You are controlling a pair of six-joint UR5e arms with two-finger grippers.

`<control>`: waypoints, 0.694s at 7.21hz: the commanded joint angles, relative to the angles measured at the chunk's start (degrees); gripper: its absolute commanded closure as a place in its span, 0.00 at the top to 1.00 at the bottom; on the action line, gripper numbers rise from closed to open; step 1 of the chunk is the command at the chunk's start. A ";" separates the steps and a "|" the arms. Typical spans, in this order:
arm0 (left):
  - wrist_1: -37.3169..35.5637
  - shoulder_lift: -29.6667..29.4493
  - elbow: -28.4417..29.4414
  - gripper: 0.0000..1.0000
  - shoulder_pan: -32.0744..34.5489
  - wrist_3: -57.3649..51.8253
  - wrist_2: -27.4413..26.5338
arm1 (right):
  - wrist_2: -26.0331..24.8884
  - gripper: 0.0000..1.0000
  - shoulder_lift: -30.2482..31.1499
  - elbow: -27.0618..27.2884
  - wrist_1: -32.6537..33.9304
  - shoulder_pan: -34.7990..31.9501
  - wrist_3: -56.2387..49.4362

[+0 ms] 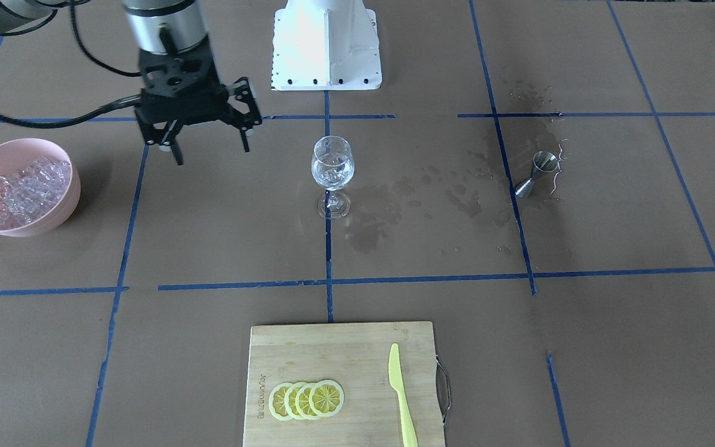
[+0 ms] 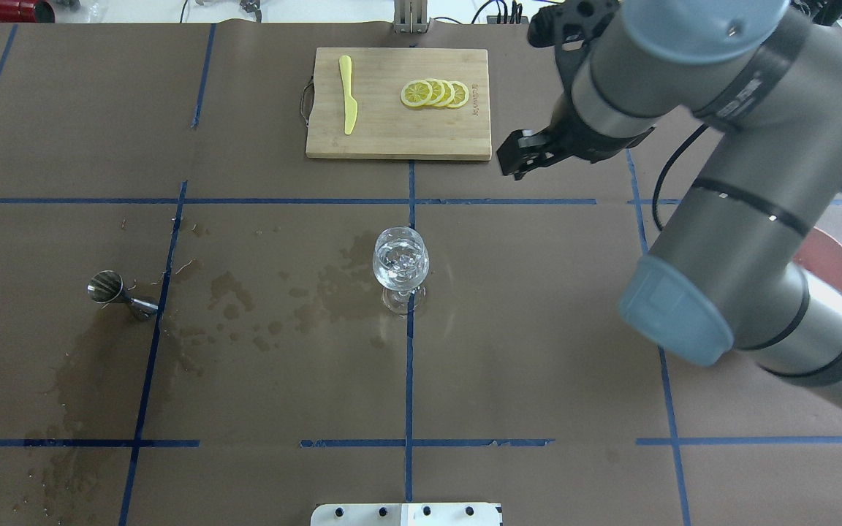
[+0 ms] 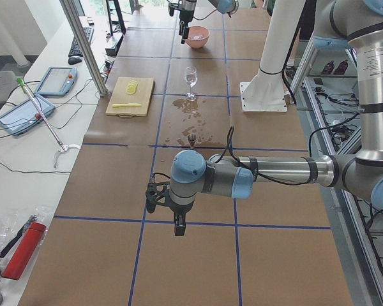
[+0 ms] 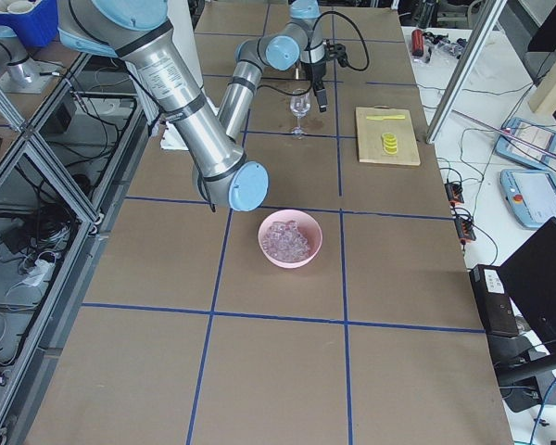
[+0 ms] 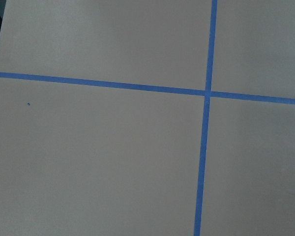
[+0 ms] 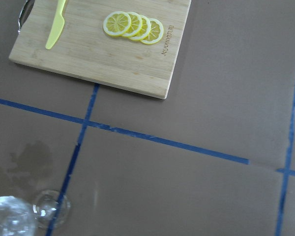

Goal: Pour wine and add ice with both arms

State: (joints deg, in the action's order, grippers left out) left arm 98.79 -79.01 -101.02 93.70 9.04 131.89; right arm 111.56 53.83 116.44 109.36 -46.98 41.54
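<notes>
A stemmed wine glass stands at the table's middle with clear ice cubes in it; I cannot tell any clear wine from them. It also shows in the overhead view. A pink bowl holds a heap of ice. My right gripper is open and empty, raised between the bowl and the glass. My left gripper hangs over bare paper far from the glass; it is open. A steel jigger lies on its side.
A wooden cutting board holds lemon slices and a yellow knife. Dark wet stains spread between glass and jigger. The white pedestal base stands behind the glass. The left wrist view shows only paper and blue tape.
</notes>
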 commanded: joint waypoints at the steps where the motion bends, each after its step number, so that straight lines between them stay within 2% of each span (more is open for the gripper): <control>1: 0.09 0.08 0.13 1.00 -0.10 0.01 0.03 | 6.91 1.00 10.02 -0.07 -0.29 -11.69 -21.50; 3: 0.18 0.08 0.04 1.00 -0.10 -0.07 0.03 | 12.07 1.00 20.47 -0.07 -3.35 -21.00 -35.59; 4: 0.26 0.08 0.04 1.00 -0.10 -0.07 0.03 | 12.80 1.00 26.97 -0.51 -5.72 -25.23 -42.70; 5: 0.27 0.08 0.04 1.00 -0.10 -0.07 0.03 | 13.24 1.00 33.04 -0.42 -7.05 -29.45 -45.38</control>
State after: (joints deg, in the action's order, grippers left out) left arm 99.01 -78.93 -100.97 93.61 8.98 131.92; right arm 123.72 78.91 116.10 104.47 -70.82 2.04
